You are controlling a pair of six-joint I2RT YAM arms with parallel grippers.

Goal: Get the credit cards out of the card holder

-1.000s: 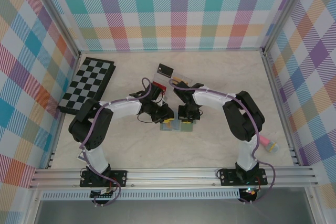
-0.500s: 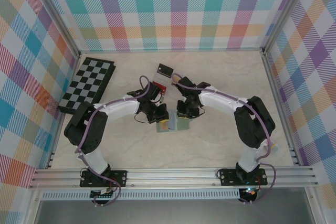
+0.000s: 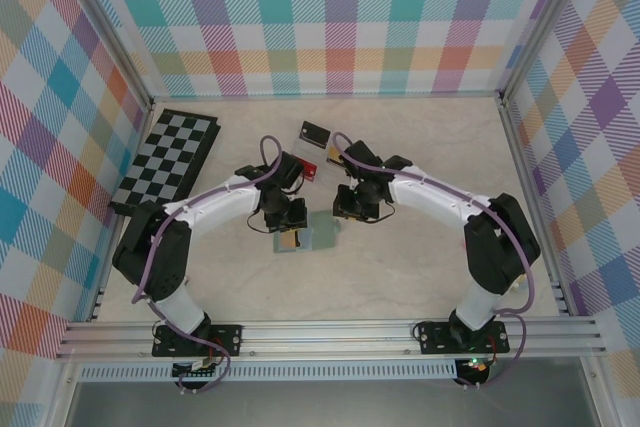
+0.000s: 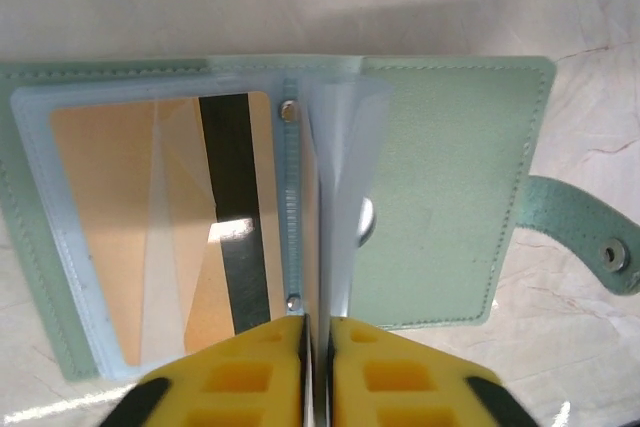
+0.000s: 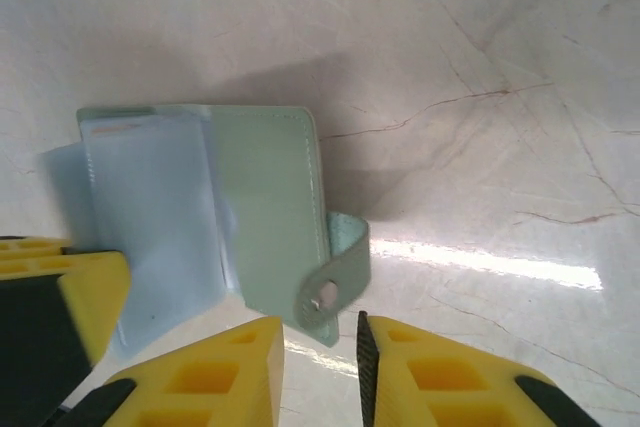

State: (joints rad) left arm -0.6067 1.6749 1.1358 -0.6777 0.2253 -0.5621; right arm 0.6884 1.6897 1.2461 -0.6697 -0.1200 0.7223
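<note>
Holder open on the table, one card not out yet!
Right at its tips, the left pincer [image 4: 316, 332] is pressed nearly together on an upright clear plastic sleeve leaf [image 4: 345, 177]. Just beyond lies the flat grey-green folding card holder [image 4: 440, 187], with a yellow-orange plastic card with a black stripe [image 4: 110, 217] tucked in the sleeve left of the tips. The right pincer [image 5: 320, 332] is narrowly spread and empty, the holder's snap strap [image 5: 335, 267] just ahead. Farther off, a small red card [image 3: 306, 169] looks already out.
</note>
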